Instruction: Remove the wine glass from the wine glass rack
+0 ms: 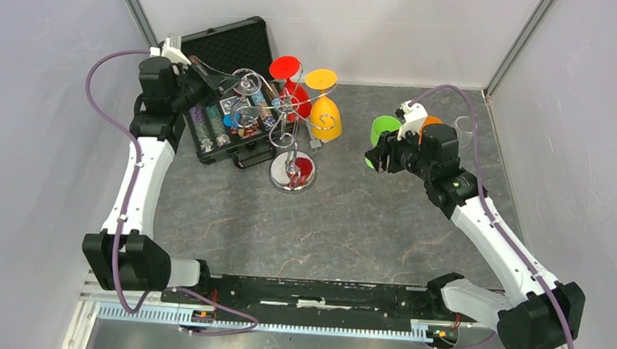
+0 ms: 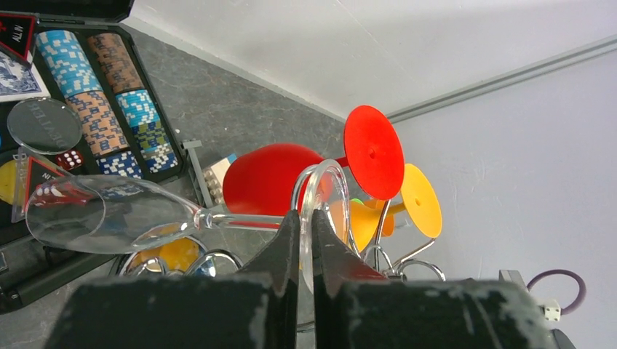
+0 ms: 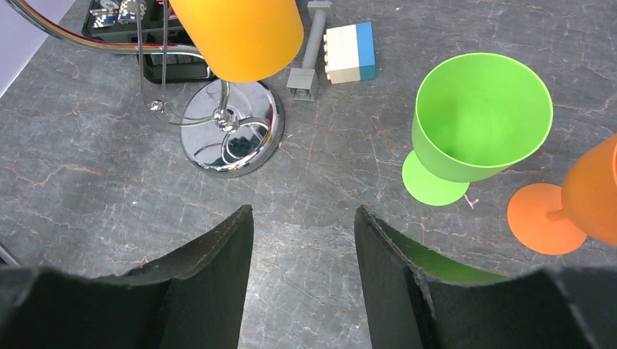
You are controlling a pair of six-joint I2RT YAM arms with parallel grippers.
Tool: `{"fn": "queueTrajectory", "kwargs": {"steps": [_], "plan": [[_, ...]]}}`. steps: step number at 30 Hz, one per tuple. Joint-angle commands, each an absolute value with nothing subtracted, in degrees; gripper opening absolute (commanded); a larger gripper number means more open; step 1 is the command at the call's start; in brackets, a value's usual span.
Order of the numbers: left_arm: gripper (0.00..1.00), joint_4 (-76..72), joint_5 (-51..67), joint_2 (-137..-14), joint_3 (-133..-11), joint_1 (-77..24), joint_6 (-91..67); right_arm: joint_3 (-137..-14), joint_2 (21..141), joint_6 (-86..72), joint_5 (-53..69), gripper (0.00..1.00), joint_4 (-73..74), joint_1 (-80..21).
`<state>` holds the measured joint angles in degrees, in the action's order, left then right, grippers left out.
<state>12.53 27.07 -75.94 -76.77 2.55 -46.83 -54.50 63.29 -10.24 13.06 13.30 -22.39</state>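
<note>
the left gripper (image 2: 306, 219) is pinched onto the foot of the clear wine glass (image 2: 109, 214), which hangs upside down among the hook arms of the wine glass rack (image 1: 292, 173), beside a red glass (image 2: 265, 178) and a yellow glass (image 2: 422, 200). the right gripper (image 3: 303, 218) hangs with jaws apart, holding nothing, near a green glass (image 3: 480, 116)

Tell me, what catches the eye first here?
The bright red wine glass and yellow wine glass hanging upside down from the shiny wine glass rack, at the middle back of the table, grab you first. Just left, the left arm's fingers pinch the foot of a clear wine glass above an open black case of chips. A green wine glass stands upright on the right.
</note>
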Motion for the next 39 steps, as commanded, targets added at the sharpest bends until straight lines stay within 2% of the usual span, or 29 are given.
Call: {"fn": "queueTrajectory", "kwargs": {"steps": [1, 26, 39], "plan": [[0.02, 11.78, 27.11, -74.13, -78.45, 2.95, -46.39, -54.14, 63.53, -10.76, 13.28, 0.58, 10.38, -22.36], [0.02, -11.55, 24.61, -71.48, -68.10, 2.78, -60.48, -53.17, 63.72, -11.05, 13.61, 0.59, 9.32, -22.40], [0.02, -15.97, 28.44, -74.95, -68.86, 1.14, -62.40, -52.73, 62.68, -10.94, 15.89, 0.68, 7.94, -22.37]]}}
